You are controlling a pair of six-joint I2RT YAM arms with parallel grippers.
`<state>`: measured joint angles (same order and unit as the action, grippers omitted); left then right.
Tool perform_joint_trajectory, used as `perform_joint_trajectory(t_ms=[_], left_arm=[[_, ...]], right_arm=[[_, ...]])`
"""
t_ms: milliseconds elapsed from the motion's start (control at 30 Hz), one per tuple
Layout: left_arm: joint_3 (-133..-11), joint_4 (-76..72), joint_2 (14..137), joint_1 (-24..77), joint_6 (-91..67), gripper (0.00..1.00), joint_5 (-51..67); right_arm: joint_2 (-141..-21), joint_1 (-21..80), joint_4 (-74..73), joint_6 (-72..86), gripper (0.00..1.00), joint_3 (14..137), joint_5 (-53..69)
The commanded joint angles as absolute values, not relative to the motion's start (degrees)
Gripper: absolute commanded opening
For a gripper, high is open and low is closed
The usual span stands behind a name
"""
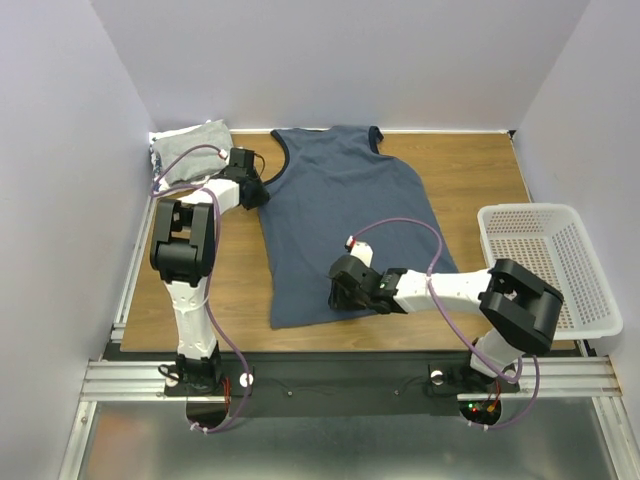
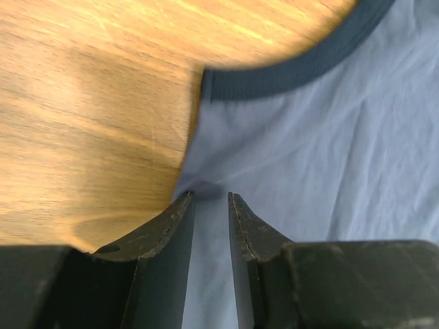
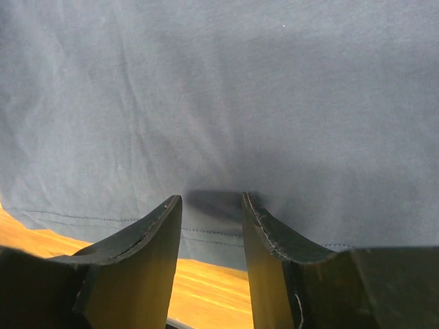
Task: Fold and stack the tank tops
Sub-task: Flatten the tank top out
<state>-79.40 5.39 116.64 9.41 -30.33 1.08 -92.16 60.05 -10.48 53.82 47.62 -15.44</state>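
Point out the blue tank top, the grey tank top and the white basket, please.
blue tank top (image 1: 350, 215): top view, its middle panel.
grey tank top (image 1: 195, 134): top view, its upper face.
white basket (image 1: 530, 208): top view, its far rim.

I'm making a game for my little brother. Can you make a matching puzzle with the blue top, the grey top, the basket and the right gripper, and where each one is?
Things:
1. blue top
2. grey top
3. basket
4. right gripper

Places:
A. far left corner of the table
B. right side of the table
C. at the blue top's near hem
D. spread out in the middle of the table

Pairs: 1-D, 2-A, 3-B, 4-C
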Motion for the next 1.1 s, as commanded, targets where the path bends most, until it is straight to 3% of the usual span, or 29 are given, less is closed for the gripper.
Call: perform_joint_trajectory(t_ms=[0,300,467,633,1067], left_arm=[[-82.5,8.1,117.7,9.4,-27.5,0.38,-1.7],[-85.4,9.7,118.0,9.3,-25.6,0.38,-0.9],[-85.7,7.9,112.7,9.2,-25.1,0.44,3.0],[-85.5,9.1,108.7,8.1,-26.1,0.45,-2.8],[-84.6,9.7,115.1,4.8,-23.6,0.39,3.4]], right_arm=[[-91.8,60.3,-14.9,54.1,0.47,45.5,-16.2],[-89.4,60.3,-15.1,51.4,0.5,48.1,-15.2],[-86.0,60.2,-15.4,48.1,0.56,51.1,-13.6],[-87.1,63.4,-18.0,45.5,0.56,58.9,-15.9],[-112.9,78.2,-26.3,41.3,0.48,86.8,-23.8]])
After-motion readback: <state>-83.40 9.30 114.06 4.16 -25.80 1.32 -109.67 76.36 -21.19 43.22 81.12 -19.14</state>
